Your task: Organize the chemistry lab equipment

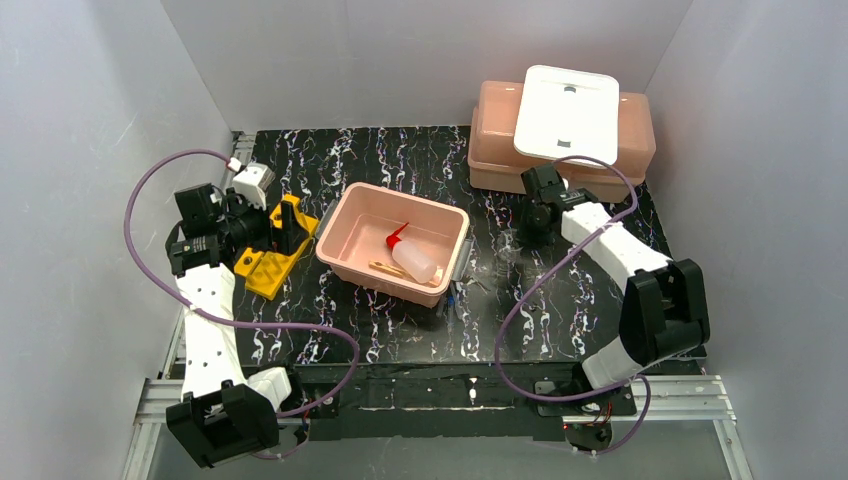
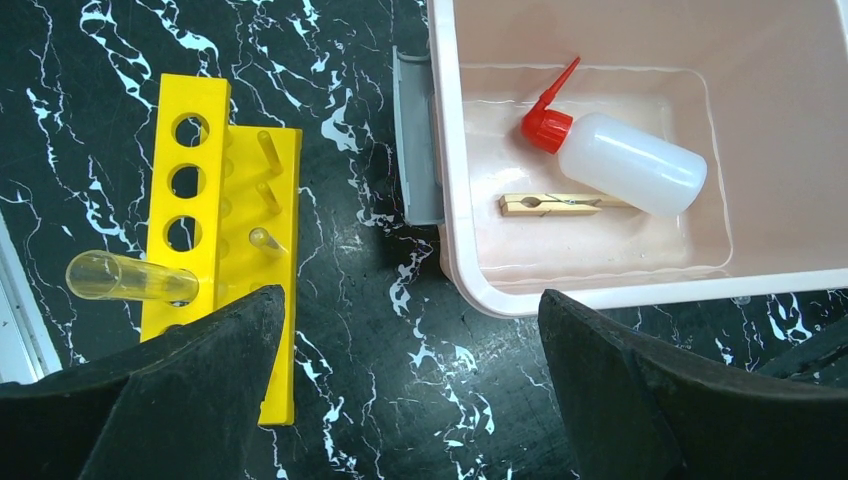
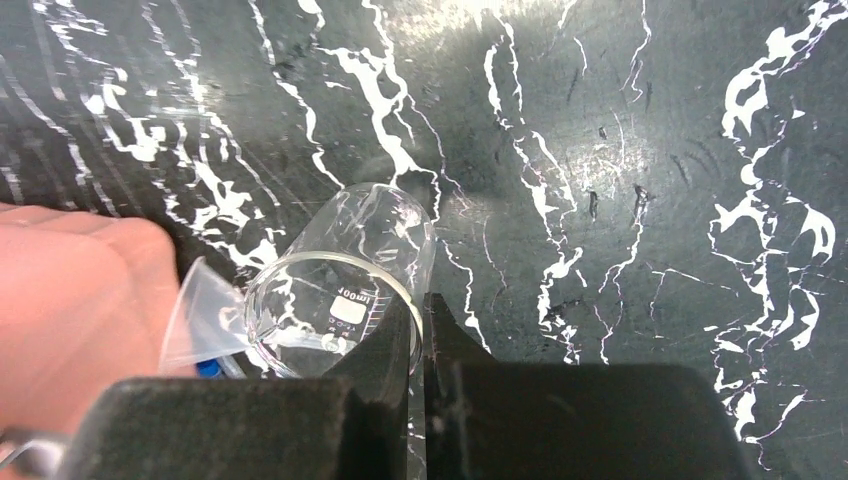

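Note:
The yellow rack [image 2: 222, 215] lies on the black table left of the pink tub, with one clear glass tube [image 2: 128, 277] stuck in a hole. My left gripper [image 2: 410, 310] is open and empty, above the gap between the rack [image 1: 268, 263] and the tub. The squeeze bottle [image 2: 632, 163] with its red nozzle and the wooden stick [image 2: 560, 204] lie inside the tub. My right gripper [image 3: 422, 300] is shut on the rim wall of the small clear beaker [image 3: 335, 285], right of the tub. A blue pipette tip [image 3: 207, 368] shows beside the beaker.
The open pink tub [image 1: 345, 215] stands mid-table. Stacked pink tubs [image 1: 490, 150] with a white lid [image 1: 567, 112] stand at the back right, just behind my right gripper [image 1: 535, 222]. The tub's corner [image 3: 70, 310] and a clear plastic piece [image 3: 200, 310] sit close left of the beaker.

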